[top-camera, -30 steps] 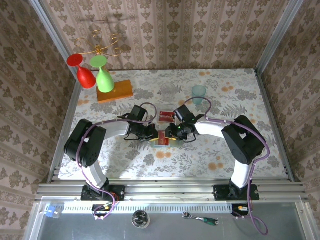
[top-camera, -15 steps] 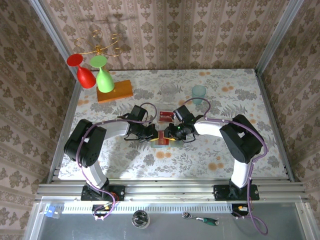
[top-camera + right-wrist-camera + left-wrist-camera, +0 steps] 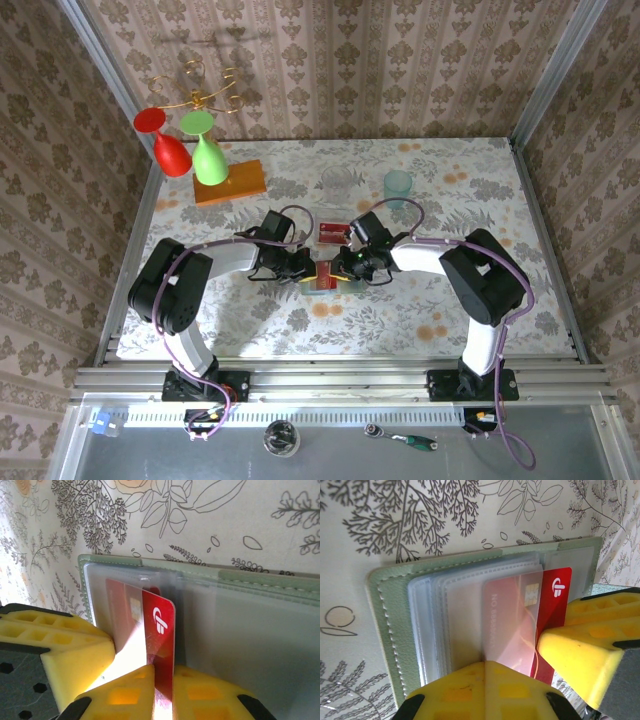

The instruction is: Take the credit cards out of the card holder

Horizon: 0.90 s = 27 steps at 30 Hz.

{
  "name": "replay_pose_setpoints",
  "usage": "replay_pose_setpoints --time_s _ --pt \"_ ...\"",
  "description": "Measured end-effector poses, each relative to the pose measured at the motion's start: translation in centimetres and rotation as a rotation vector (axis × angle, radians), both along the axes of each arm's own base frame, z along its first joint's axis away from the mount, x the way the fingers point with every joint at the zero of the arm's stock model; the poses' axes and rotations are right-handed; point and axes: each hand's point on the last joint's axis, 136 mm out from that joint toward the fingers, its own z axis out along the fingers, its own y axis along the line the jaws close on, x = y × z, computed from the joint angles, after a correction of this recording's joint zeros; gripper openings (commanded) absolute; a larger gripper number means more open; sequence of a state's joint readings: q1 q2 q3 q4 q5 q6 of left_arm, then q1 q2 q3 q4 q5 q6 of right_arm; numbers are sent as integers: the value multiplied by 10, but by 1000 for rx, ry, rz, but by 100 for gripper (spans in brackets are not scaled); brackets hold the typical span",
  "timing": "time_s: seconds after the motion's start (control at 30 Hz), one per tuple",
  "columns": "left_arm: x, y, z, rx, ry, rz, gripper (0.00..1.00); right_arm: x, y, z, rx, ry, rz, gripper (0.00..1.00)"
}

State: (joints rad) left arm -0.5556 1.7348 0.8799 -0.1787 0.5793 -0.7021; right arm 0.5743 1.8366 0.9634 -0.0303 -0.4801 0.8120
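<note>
Credit card (image 3: 555,587), red with a white logo, sticks partway out of a clear sleeve of the card holder (image 3: 385,605), its logo end past the sleeve's edge. The card holder lies open and flat on the counter (image 3: 250,330), between the two end effectors.

The right end effector (image 3: 160,672) is closing on the exposed end of this card, with a yellow finger on either face. The left end effector (image 3: 485,667) has its fingers drawn together, tips pressing down on the holder's stacked sleeves beside the card. Whether they pinch a sleeve I cannot tell.

In the overhead view a second red card (image 3: 331,233) lies flat on the counter just beyond the holder, apart from it. Farther beyond the holder stand a pale teal cup (image 3: 398,186) and a clear glass (image 3: 335,182). Well off to the holder's far left is an orange block (image 3: 230,183), with a red goblet (image 3: 165,140) and a green goblet (image 3: 207,152) by it.
</note>
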Motion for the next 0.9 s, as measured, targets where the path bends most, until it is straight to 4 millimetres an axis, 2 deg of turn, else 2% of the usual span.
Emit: replay_pose_setpoints --time_s 0.53,0.73,0.9 --pt "8 -6 5 -43 -24 29 7 -2 -36 34 -62 -98 -8 11" --pt "14 -11 21 -83 -59 44 10 2 -51 43 -150 -156 46 9" --pt "18 -10 39 -110 -109 50 10 12 -55 59 -241 -273 180 7"
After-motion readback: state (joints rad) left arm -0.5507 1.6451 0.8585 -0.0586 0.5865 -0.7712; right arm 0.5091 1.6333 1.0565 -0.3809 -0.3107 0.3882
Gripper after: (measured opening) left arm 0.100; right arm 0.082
